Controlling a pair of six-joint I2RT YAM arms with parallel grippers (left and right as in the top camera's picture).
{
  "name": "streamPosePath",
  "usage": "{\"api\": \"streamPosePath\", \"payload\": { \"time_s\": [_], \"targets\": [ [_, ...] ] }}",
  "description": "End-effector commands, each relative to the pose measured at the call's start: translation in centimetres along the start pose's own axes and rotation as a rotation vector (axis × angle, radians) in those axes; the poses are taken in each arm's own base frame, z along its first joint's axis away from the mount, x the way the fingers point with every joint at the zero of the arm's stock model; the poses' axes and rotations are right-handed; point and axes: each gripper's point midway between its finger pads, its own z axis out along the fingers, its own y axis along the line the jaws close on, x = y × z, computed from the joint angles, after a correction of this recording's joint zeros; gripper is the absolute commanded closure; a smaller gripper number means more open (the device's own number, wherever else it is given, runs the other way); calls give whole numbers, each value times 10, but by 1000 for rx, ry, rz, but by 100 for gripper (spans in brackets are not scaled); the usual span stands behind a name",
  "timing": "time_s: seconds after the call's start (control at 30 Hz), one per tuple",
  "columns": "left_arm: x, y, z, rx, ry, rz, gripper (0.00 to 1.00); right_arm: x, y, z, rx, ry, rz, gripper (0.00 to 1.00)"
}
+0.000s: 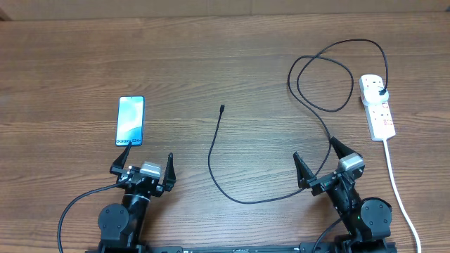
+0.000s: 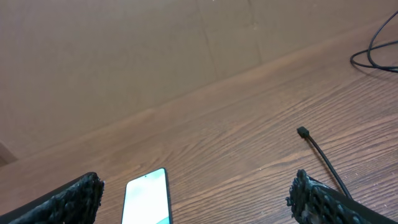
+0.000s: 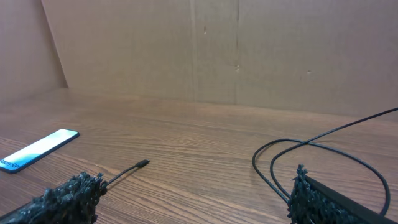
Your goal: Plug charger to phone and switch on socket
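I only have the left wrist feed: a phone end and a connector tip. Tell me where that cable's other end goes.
Observer: The charger runs right and loops, and its plug sits in the far outlet of the socket.
Operator: Report the right pincer.
Observer: The right pincer is open and empty, on the near side of the socket.
Operator: Give me the phone's whole lie.
Observer: The phone lies flat, screen up, its Galaxy end toward the left pincer.
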Motion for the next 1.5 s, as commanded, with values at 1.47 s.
{"api": "streamPosePath", "payload": {
  "time_s": [1.47],
  "targets": [
    [-156, 17, 70, 337, 616, -393, 0, 2, -2, 0, 9, -2, 4, 0]
  ]
}}
